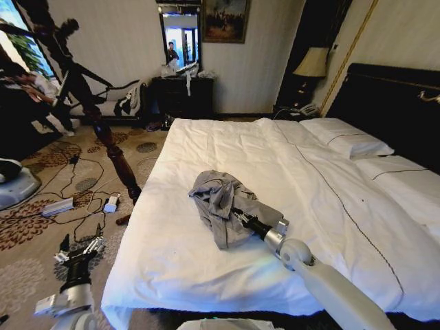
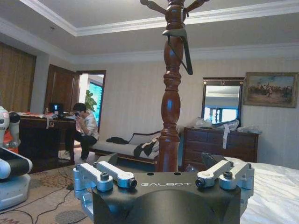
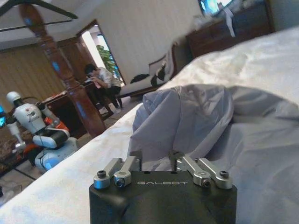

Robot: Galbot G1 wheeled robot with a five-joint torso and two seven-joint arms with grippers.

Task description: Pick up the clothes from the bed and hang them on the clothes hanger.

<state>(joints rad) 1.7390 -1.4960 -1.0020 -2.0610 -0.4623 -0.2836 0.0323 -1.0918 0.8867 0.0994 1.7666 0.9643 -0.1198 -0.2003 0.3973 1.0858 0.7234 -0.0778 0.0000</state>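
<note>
The clothes (image 1: 218, 198) lie as a crumpled pale blue-grey heap in the middle of the bed (image 1: 206, 275), which has white sheets. My right gripper (image 1: 237, 214) reaches in from the bed's near side and is buried in the heap's near edge. In the right wrist view its fingers (image 3: 135, 156) are drawn in on a fold of the clothes (image 3: 196, 112). My left gripper (image 1: 81, 256) hangs open over the carpet left of the bed, facing a wooden coat stand (image 2: 170, 116). A thin dark clothes hanger (image 2: 184, 51) hangs near the stand's top.
The coat stand (image 1: 103, 134) rises beside the bed's left edge. Cables and a power strip (image 1: 58, 206) lie on the carpet. A white robot (image 3: 42, 135) stands left of the stand. Pillows (image 1: 347, 141) and a dark headboard (image 1: 399, 103) are at the right, a dresser (image 1: 182, 96) at the back.
</note>
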